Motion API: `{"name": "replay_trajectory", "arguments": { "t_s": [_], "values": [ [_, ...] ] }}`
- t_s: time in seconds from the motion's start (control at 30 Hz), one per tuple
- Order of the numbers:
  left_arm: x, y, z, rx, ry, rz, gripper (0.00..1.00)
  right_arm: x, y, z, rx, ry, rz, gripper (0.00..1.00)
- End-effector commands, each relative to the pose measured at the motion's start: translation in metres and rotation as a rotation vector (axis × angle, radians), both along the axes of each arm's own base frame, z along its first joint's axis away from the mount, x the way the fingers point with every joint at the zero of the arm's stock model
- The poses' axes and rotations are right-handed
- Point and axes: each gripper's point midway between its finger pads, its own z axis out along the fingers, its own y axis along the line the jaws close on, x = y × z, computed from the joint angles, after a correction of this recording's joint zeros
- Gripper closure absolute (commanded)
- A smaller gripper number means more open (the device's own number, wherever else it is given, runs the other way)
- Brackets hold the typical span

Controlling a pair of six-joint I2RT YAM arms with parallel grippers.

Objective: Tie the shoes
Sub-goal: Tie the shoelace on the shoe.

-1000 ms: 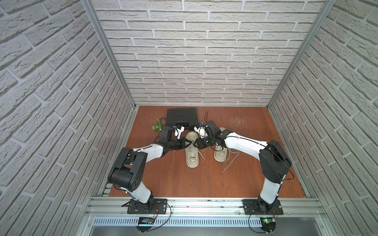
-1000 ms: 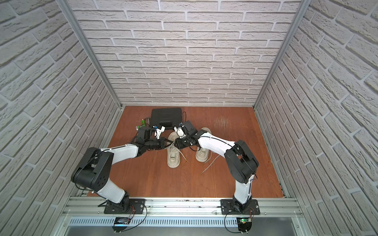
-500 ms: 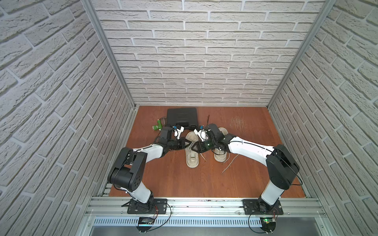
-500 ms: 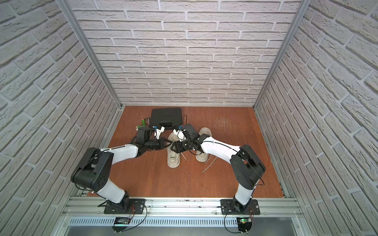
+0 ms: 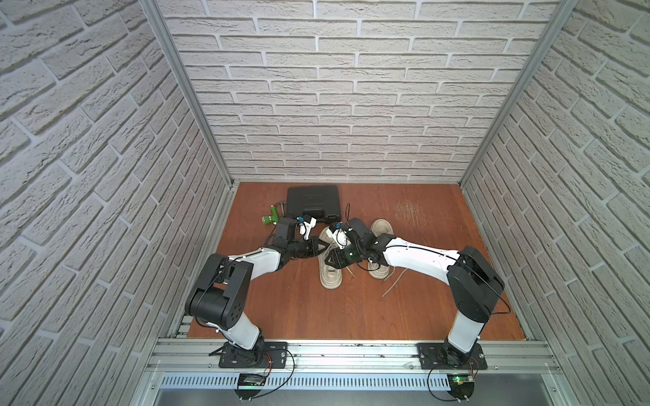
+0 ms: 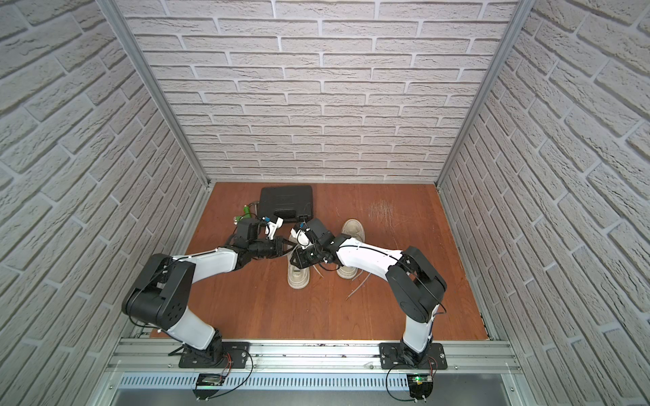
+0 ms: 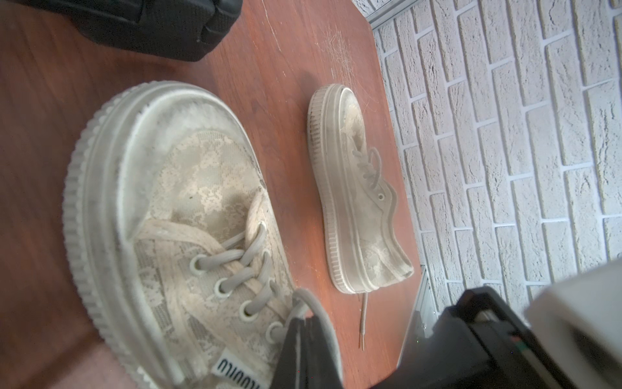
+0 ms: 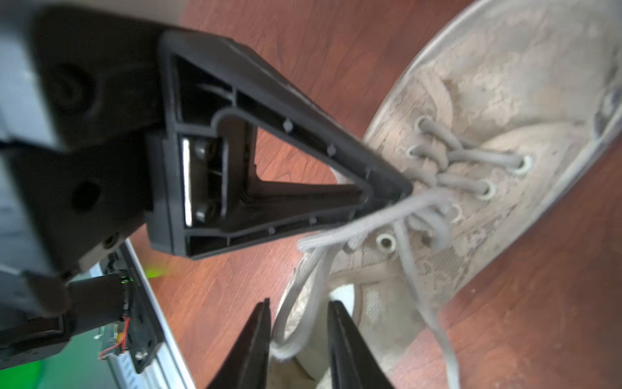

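Note:
Two worn beige shoes stand side by side on the wooden floor: one [image 5: 330, 272] [image 6: 299, 277] with both grippers over it, the other [image 5: 381, 228] [image 6: 352, 228] to its right. My left gripper [image 7: 304, 320] [image 5: 322, 246] is shut on a cream lace [image 7: 314, 303] at the top eyelets of the nearer shoe [image 7: 188, 188]. In the right wrist view that lace runs from the left gripper's tip [image 8: 387, 192] as a loop [image 8: 286, 350] hanging between my right gripper's [image 8: 299, 303] [image 5: 329, 262] parted fingers. The right gripper is open, its fingers apart from the loop.
A black plastic case [image 5: 313, 202] lies behind the shoes, with a green tool [image 5: 271, 218] beside it on the left. A loose lace [image 5: 390, 284] trails over the floor from the right-hand shoe. Brick walls close in three sides; an aluminium rail [image 5: 351, 351] runs along the front.
My right gripper has moved nearer along the left-hand shoe, and its fingers now stand closer together around the lace loop. The left gripper has stayed put, shut on the lace.

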Motion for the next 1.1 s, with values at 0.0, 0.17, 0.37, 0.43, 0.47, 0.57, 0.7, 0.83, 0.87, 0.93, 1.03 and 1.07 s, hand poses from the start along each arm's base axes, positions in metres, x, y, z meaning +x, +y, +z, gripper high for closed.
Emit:
{"name": "replay_trajectory", "arguments": {
  "t_s": [0.0,0.17,0.37,0.43,0.47,0.57,0.7,0.83,0.87,0.93,1.03,1.07],
  "values": [
    [0.003,0.003,0.006,-0.003,-0.035,0.012,1.0,0.009,0.002,0.01,-0.011,-0.048,-0.018,0.75],
    [0.003,0.006,0.004,0.006,-0.03,0.024,1.0,0.015,-0.003,0.01,-0.061,-0.071,-0.022,0.96],
    [0.004,0.015,-0.001,0.03,-0.023,0.048,1.0,0.023,-0.019,0.015,-0.147,-0.119,-0.026,0.97],
    [0.004,0.018,-0.005,0.048,-0.015,0.051,1.0,0.026,-0.026,0.016,-0.176,-0.131,-0.029,0.97],
    [0.003,0.021,-0.008,0.061,-0.011,0.055,1.0,0.028,-0.03,0.017,-0.193,-0.14,-0.034,0.97],
    [0.003,0.026,-0.011,0.074,-0.007,0.068,1.0,0.033,-0.04,0.017,-0.231,-0.154,-0.049,0.97],
    [0.004,0.033,-0.012,0.082,-0.003,0.089,1.0,0.037,-0.054,0.016,-0.27,-0.163,-0.074,0.97],
    [0.005,0.038,-0.013,0.088,-0.002,0.105,1.0,0.04,-0.067,0.013,-0.325,-0.17,-0.092,0.97],
    [0.004,0.04,-0.013,0.089,-0.001,0.108,1.0,0.04,-0.07,0.011,-0.339,-0.169,-0.094,0.97],
    [0.005,0.042,-0.014,0.091,0.0,0.115,1.0,0.041,-0.075,0.01,-0.356,-0.171,-0.101,0.97],
    [0.005,0.047,-0.014,0.098,0.002,0.128,1.0,0.044,-0.083,0.009,-0.383,-0.179,-0.12,0.97],
    [0.005,0.049,-0.015,0.1,0.004,0.134,1.0,0.045,-0.086,0.009,-0.396,-0.182,-0.125,0.97]
  ]
}}
